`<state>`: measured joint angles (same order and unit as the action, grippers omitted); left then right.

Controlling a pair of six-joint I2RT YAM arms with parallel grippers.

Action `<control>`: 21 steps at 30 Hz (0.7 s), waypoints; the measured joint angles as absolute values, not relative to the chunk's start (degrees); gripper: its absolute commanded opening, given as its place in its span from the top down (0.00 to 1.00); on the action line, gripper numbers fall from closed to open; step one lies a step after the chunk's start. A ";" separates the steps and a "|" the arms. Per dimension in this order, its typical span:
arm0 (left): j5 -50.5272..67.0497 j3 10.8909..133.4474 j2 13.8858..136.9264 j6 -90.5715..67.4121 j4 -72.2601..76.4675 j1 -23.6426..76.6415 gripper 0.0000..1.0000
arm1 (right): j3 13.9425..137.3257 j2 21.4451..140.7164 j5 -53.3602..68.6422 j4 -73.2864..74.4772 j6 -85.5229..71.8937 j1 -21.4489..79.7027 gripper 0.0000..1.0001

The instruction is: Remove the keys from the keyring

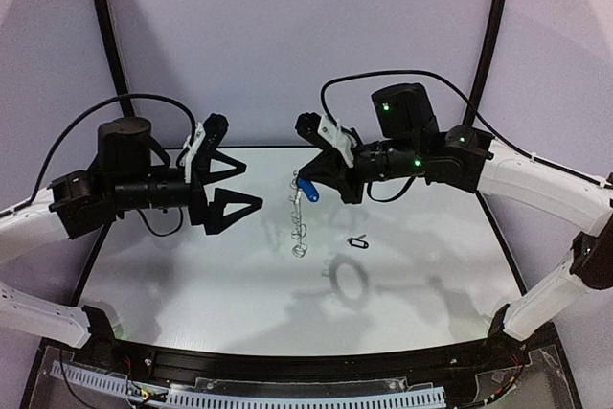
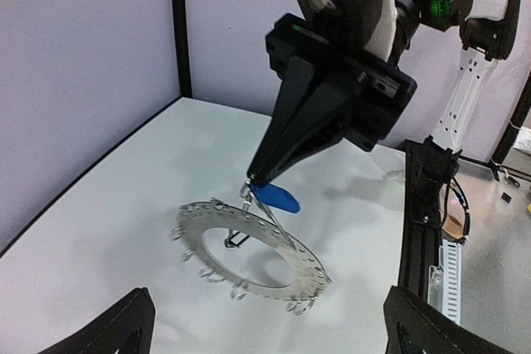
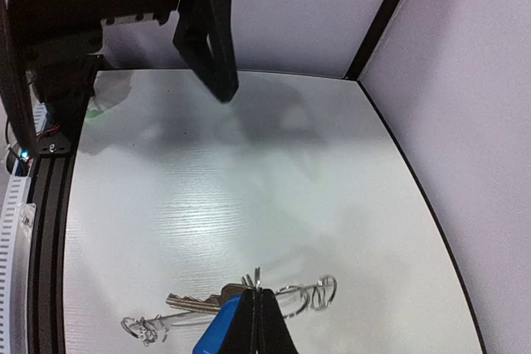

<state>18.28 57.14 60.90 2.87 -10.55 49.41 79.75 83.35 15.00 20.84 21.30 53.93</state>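
Blue key [image 2: 278, 198] sits at one o'clock on the keyring [image 2: 193, 235]; right jaws pinch that rim, left jaws spread; thin hold may slip.

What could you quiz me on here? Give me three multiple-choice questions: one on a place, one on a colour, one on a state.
1. Where is the black key?
A) on the table, apart from the keyring
B) hanging from the keyring
C) in the left gripper

2. What colour is the head of the key at the keyring?
A) red
B) blue
C) green

3. How is the left gripper?
A) shut on the keyring
B) open, holding nothing
C) shut, empty

Answers:
1 A, it lies alone on the table.
2 B, the blue key dangles below the right gripper.
3 B, its fingers stand wide apart.
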 measured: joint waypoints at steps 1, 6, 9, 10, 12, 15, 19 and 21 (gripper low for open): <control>16.95 57.14 60.10 2.92 -10.46 49.41 0.01 | 79.68 83.22 15.42 21.04 21.80 53.91 1.00; 9.52 57.45 60.12 3.75 -10.41 49.34 0.01 | 79.07 82.28 17.54 21.58 23.18 53.82 1.00; 6.31 58.78 63.99 5.02 -10.52 47.94 0.01 | 78.26 81.38 19.44 22.02 23.94 53.78 1.00; 6.28 59.20 65.93 5.58 -10.46 47.03 0.01 | 77.80 81.10 20.27 22.15 24.34 53.76 1.00; 6.61 59.22 67.79 6.35 -10.57 46.26 0.01 | 77.41 80.90 21.45 22.33 24.88 53.76 1.00; 9.04 59.22 69.67 8.78 -10.59 45.54 0.01 | 77.12 80.86 23.77 22.65 25.87 53.76 1.00; 13.23 59.24 69.63 11.40 -9.85 45.54 0.01 | 77.12 80.86 26.59 23.57 27.79 53.76 1.00; 14.85 59.72 69.76 12.56 -9.89 45.54 0.01 | 77.12 80.86 27.73 24.25 28.75 53.76 1.00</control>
